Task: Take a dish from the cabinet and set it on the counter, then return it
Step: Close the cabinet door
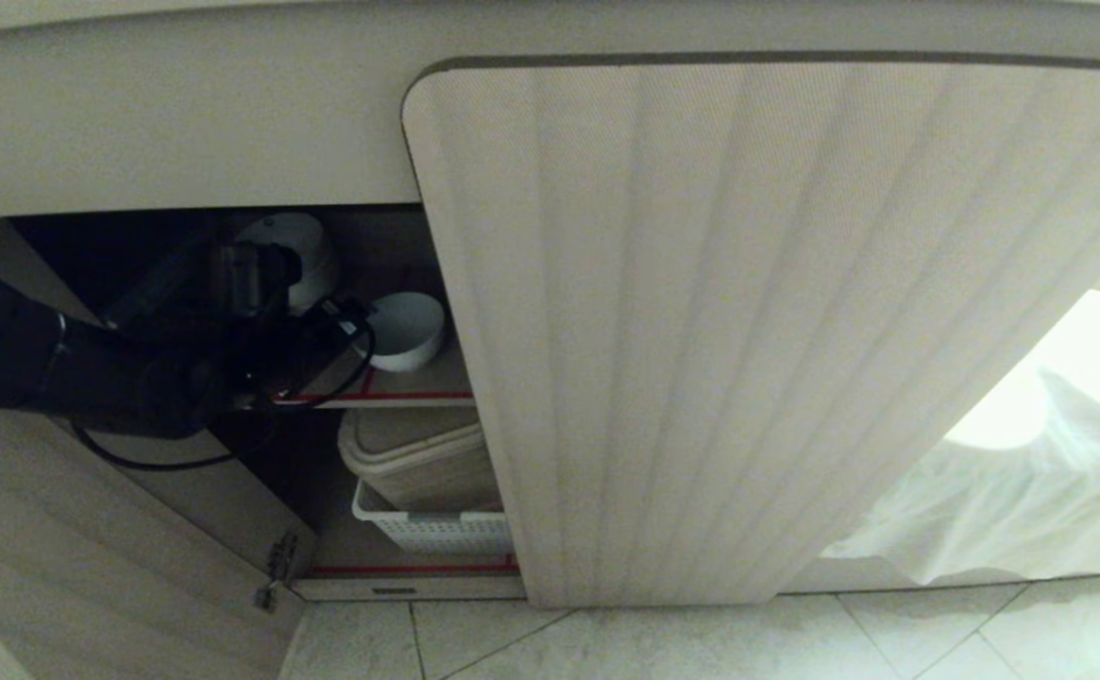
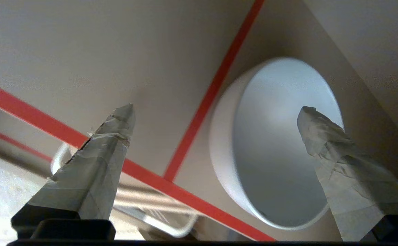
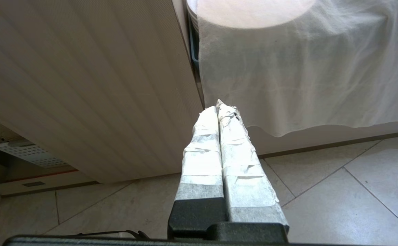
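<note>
Cabinet (image 1: pixel 776 321) work on my end: my left arm reaches into the dark opening on the left side, and the left pincer (image 2: pixel 216 116) stands wide open, its two taped fingers (image 2: pixel 103 153) well apart with nothing between them. Just ahead of that pincer sits the dish (image 2: pixel 274 143), a plain white bowl, on the upper shelf (image 1: pixel 417 382) with its red-edged front. From the wrist camera one finger lies across the bowl's rim and the other is off to the side over the bare shelf and its red strips; I cannot tell whether either finger touches the bowl. In the head view the dish (image 1: pixel 408 331) is just beyond the pincer, near the edge of the closed ribbed door. Below the pincer, on the lower level, I see a beige lidded bin (image 1: pixel 417 458) and a white perforated basket (image 1: pixel 436 529). My right pincer (image 3: pixel 219 109) hangs outside the cabinet, closed with fingers pressed together and empty, above the tiled floor (image 3: pixel 339 191), facing the ribbed door and a white cloth (image 3: pixel 304 68) beside it.
</note>
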{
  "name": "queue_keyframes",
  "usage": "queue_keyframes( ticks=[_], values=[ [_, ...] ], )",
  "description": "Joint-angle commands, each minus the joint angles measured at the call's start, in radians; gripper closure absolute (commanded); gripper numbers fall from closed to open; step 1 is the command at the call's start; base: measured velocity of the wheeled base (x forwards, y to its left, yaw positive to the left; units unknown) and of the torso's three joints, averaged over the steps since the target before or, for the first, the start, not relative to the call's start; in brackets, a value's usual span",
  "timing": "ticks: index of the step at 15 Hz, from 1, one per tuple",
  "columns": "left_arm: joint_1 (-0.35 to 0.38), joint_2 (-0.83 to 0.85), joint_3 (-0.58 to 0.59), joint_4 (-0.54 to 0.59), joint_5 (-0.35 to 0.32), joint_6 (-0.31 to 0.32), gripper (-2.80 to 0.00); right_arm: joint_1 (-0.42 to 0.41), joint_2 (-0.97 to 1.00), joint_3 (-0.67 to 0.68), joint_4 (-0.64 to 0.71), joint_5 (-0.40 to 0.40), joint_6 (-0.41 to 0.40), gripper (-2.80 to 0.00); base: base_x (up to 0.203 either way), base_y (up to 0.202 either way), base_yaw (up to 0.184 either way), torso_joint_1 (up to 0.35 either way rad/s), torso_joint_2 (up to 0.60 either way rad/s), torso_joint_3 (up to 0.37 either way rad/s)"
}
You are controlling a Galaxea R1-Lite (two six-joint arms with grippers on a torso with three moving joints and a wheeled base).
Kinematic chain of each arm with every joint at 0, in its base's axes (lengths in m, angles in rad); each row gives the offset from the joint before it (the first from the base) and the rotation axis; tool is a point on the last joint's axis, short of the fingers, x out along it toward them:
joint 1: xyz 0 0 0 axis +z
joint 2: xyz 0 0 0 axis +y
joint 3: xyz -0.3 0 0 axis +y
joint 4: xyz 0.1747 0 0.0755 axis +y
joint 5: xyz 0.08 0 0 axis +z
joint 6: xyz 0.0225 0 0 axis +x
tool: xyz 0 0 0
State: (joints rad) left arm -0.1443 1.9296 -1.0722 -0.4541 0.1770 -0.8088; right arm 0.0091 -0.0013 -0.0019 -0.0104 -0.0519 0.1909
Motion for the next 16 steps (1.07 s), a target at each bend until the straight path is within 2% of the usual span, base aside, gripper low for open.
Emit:
queue_keyframes(
  ticks=[1, 9, 11, 16],
  values=[
    [-0.001, -0.001, 0.026, -0.037, 0.021, 0.017, -2.8, 0.0, 0.001, 0.0, 0.0, 0.0, 0.001, 0.0, 0.0, 0.0, 0.0, 0.0, 0.0, 0.0],
    [-0.009, -0.025, 0.21, -0.325, 0.05, 0.141, -2.8, 0.001, 0.001, 0.0, 0.0, 0.0, 0.001, 0.0, 0.0, 0.0, 0.0, 0.0, 0.0, 0.0],
    [-0.009, -0.026, 0.235, -0.362, 0.078, 0.19, -2.8, 0.0, 0.001, -0.001, 0.0, 0.0, 0.001, 0.0, 0.0, 0.0, 0.0, 0.0, 0.0, 0.0],
    [-0.013, -0.035, 0.35, -0.547, 0.084, 0.318, -2.8, 0.0, 0.001, 0.0, 0.0, 0.0, 0.001, 0.0, 0.0, 0.0, 0.0, 0.0, 0.0, 0.0]
  ],
)
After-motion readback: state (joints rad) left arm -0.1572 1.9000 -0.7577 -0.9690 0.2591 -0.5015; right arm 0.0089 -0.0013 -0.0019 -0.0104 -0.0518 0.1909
